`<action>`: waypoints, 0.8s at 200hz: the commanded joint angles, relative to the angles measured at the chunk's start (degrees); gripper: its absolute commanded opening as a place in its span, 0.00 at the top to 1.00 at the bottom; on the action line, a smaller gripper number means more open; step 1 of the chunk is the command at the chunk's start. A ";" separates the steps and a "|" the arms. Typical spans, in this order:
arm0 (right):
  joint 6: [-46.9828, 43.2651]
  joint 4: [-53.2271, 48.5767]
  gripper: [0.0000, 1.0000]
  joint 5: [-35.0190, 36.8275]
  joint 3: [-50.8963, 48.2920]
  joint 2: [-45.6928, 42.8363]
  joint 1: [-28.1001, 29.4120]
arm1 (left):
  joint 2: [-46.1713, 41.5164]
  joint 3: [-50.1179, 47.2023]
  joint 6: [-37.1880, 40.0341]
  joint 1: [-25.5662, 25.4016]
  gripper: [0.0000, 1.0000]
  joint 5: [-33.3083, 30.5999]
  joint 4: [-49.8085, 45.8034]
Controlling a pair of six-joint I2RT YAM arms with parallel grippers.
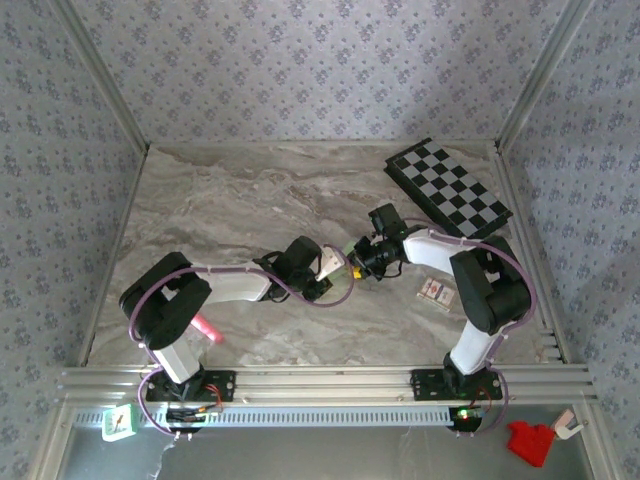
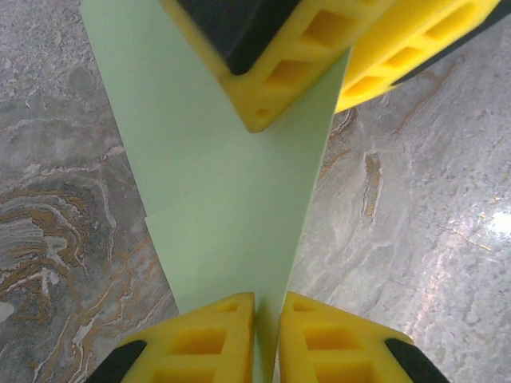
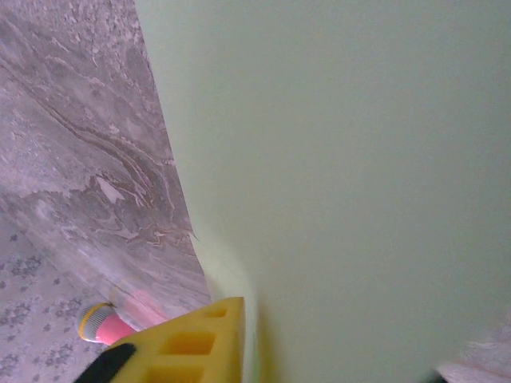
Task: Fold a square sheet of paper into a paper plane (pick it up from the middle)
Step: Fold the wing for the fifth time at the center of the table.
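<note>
Green paper (image 2: pixel 231 199) is held over the middle of the marble worktop (image 2: pixel 64 223), spanning both arms. The right jaws are closing on its far end. Its near edge runs through the left jaws, which stand a slit apart; whether they pinch it I cannot tell.

the table (image 1: pixel 230 200) looks like grey and brown marble. 3 things lie on it: a chequered board (image 1: pixel 448 188) far right, a pink toy microphone near left, a small card (image 1: pixel 435 292) near right.
</note>
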 commanded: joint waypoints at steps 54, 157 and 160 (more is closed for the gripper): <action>-2.05 -5.72 0.93 -2.47 4.59 -0.06 -0.18 | 1.03 0.69 2.51 0.31 0.75 1.67 -0.39; -2.12 -5.78 0.92 -3.75 4.89 1.69 0.14 | 1.52 1.31 2.63 0.33 0.81 1.87 -0.45; -2.08 -5.77 0.92 -3.76 4.89 1.81 0.12 | 1.43 1.29 2.61 0.32 0.81 1.85 -0.48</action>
